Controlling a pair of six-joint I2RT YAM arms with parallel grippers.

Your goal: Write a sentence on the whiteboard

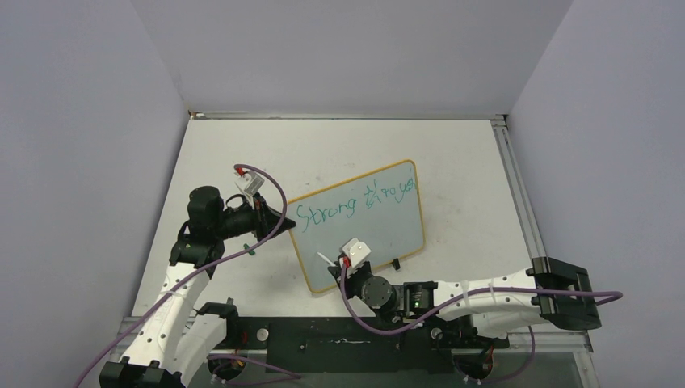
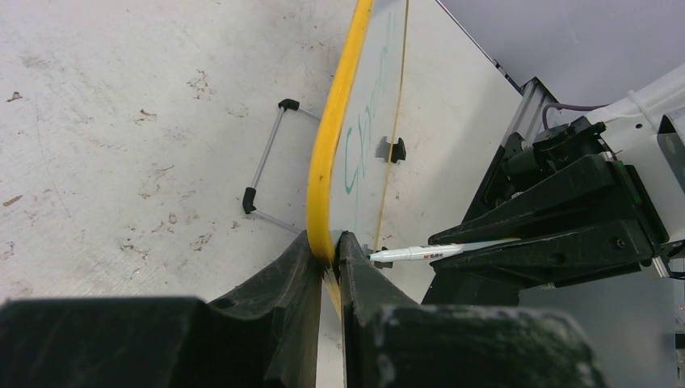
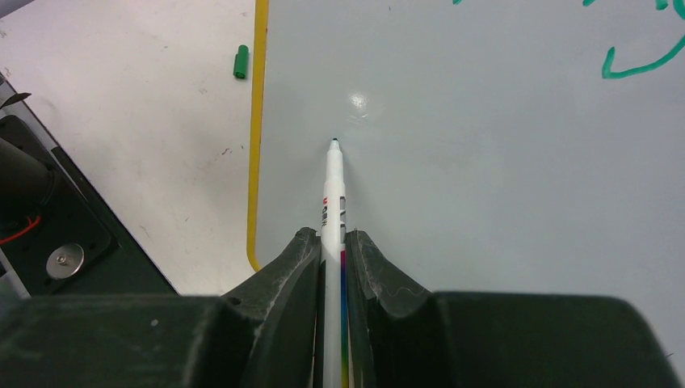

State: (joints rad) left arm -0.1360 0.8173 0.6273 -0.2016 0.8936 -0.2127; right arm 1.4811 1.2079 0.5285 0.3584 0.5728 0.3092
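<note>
left arm [image 1: 174, 283] bent rightward, left gripper [image 2: 327, 252] pinched closed, right arm [image 1: 485, 299] stretched leftward, right gripper [image 3: 333, 246] pinched closed

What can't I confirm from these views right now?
- Tip contact: the right wrist view looks along the marker, so whether it touches the whiteboard is unclear. In the top view, the tip is in sight but too small to tell.
- The sentence: its last letters are too small in the top view, cut by the right wrist view's top edge, and foreshortened in the left wrist view.
</note>
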